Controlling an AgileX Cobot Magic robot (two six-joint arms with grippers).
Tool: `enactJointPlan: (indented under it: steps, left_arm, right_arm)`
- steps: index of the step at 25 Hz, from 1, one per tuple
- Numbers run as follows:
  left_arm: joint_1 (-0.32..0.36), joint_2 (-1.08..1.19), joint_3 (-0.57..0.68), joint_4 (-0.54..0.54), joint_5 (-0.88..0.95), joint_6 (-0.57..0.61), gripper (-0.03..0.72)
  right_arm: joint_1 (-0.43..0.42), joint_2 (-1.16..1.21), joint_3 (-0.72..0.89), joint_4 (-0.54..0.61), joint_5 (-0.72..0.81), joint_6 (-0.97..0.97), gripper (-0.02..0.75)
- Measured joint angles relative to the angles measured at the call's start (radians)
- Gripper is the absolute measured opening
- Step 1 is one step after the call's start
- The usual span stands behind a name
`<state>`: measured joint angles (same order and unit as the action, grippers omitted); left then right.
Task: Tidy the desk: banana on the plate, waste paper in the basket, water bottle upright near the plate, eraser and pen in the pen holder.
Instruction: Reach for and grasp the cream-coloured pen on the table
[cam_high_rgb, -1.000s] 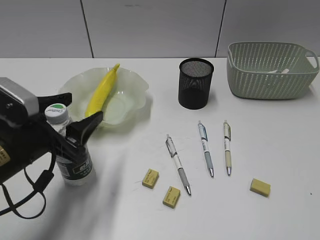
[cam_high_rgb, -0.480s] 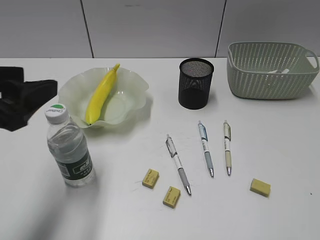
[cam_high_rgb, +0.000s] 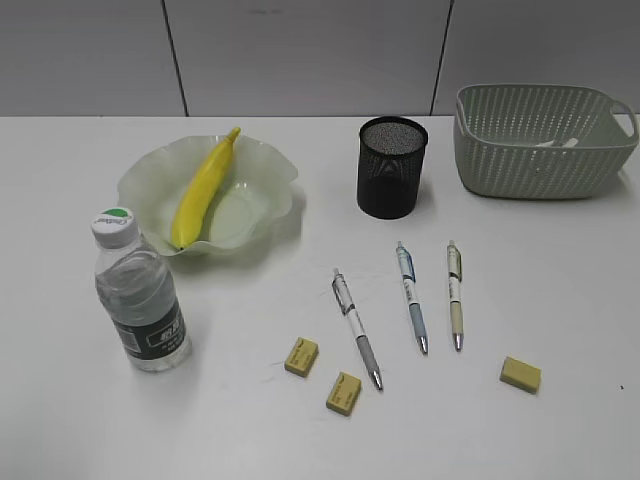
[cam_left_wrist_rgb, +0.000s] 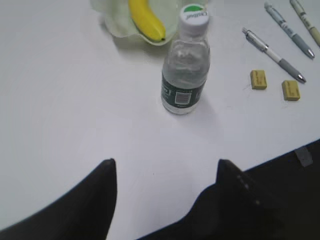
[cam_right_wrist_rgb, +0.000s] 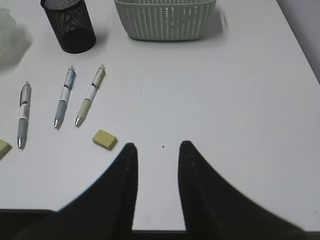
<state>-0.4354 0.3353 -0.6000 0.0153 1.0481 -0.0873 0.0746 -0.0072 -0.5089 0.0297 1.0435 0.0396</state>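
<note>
The banana (cam_high_rgb: 205, 186) lies in the pale green plate (cam_high_rgb: 268, 170) at the back left. The water bottle (cam_high_rgb: 140, 295) stands upright in front of the plate; it also shows in the left wrist view (cam_left_wrist_rgb: 185, 65). Three pens (cam_high_rgb: 357, 328) (cam_high_rgb: 411, 297) (cam_high_rgb: 454, 293) and three yellow erasers (cam_high_rgb: 301, 356) (cam_high_rgb: 343, 393) (cam_high_rgb: 520, 374) lie on the desk (cam_high_rgb: 560, 290). The black mesh pen holder (cam_high_rgb: 391, 167) stands mid-back. White waste paper (cam_high_rgb: 556, 143) shows inside the basket (cam_high_rgb: 540, 140). My left gripper (cam_left_wrist_rgb: 164, 167) is open and empty, near the desk's front edge. My right gripper (cam_right_wrist_rgb: 158, 149) is open and empty, near an eraser (cam_right_wrist_rgb: 104, 139).
Neither arm shows in the exterior view. A grey panelled wall runs behind the desk. The desk's front edge shows at the bottom of both wrist views.
My left gripper has let go of the upright water bottle and drawn back to the left, out of the exterior view. The bottle stays standing.
</note>
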Motion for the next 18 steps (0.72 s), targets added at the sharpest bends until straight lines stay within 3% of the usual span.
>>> enactJointPlan:
  steps: [7,18]
  left_arm:
    - [0.000,-0.220,0.051,0.050,0.006,-0.040,0.463]
    - [0.000,-0.255,0.061,0.057,0.009,-0.041,0.461]
  right_arm:
    - [0.000,0.000,0.000,0.003,-0.001,0.000,0.235]
    - [0.000,0.054,-0.013,0.041,-0.026,-0.050,0.239]
